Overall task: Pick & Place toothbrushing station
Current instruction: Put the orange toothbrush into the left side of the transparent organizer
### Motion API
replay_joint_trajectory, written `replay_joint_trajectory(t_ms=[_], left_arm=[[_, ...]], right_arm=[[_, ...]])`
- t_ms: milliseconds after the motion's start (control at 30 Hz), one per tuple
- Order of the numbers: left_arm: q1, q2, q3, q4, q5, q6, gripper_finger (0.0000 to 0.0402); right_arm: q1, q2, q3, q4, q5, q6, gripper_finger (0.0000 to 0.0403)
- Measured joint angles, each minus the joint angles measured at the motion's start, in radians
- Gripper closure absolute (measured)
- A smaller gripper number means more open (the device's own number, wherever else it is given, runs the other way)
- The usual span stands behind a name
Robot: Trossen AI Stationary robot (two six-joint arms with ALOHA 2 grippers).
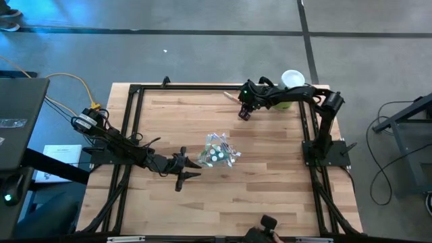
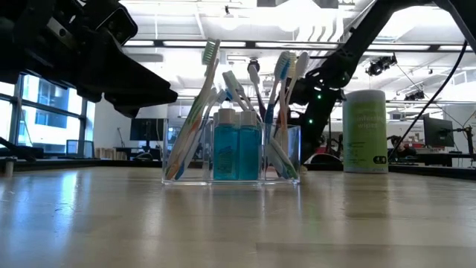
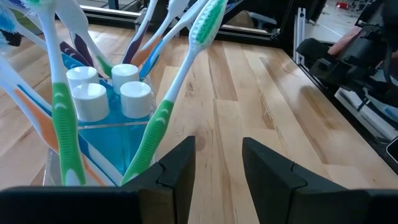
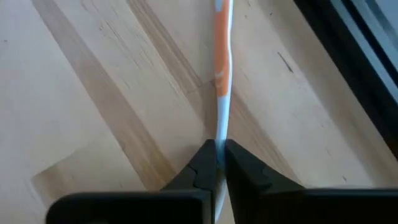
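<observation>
Orange-and-white toothbrush (image 4: 221,68): lay flat on the table (image 1: 270,175) near the far edge, close to the green canister (image 2: 365,131). Right gripper (image 4: 217,163) had its fingers pinched together on the brush's white handle end; the brush's long axis ran straight out from the fingertips, orange section farther off.

Clear cup (image 2: 230,152): stood mid-table, holding blue tubes (image 2: 236,145) with white caps and a fan of brushes. It sat well apart from the held brush, toward the near side and the robot's left of the right gripper (image 1: 244,111).

Left gripper (image 3: 217,165): fingers parted to a middling gap, holding nothing, just beside the cup (image 3: 93,155), which stood off to one side of its fingers rather than between them. Left arm was far the nearer to the cup; right arm alone had the stray brush.

View notes: right wrist view alone showed the grip on the handle; high view showed the arm over that spot with part of the brush sticking out, and gave the cup's bearing from it. Low view showed the cup upright and its contents.

Judgement: next move likely turns on carrying the brush across to the cup.
</observation>
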Motion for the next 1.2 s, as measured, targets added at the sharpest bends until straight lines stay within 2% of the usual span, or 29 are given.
replay_joint_trajectory(t_ms=[100,333,567,900,1200], left_arm=[[0.000,0.000,0.000,0.000,0.000,0.000,0.0273],[0.000,0.000,0.000,0.000,0.000,-0.001,0.0273],[0.000,0.000,0.000,0.004,0.000,-0.003,0.0273],[0.000,0.000,0.000,0.012,0.000,-0.003,0.0273],[0.000,-0.002,0.000,0.055,0.001,-0.053,0.0273]], right_arm=[[0.019,0.000,0.000,-0.005,0.057,-0.005,0.0396],[0.126,-0.047,-0.006,-0.095,0.284,-0.048,0.0401],[0.278,-0.175,-0.003,-0.186,0.436,-0.050,0.0401],[0.498,-0.437,-0.002,-0.239,0.659,-0.053,0.0400],[0.797,-0.597,-0.002,-0.207,0.993,-0.252,0.0400]])
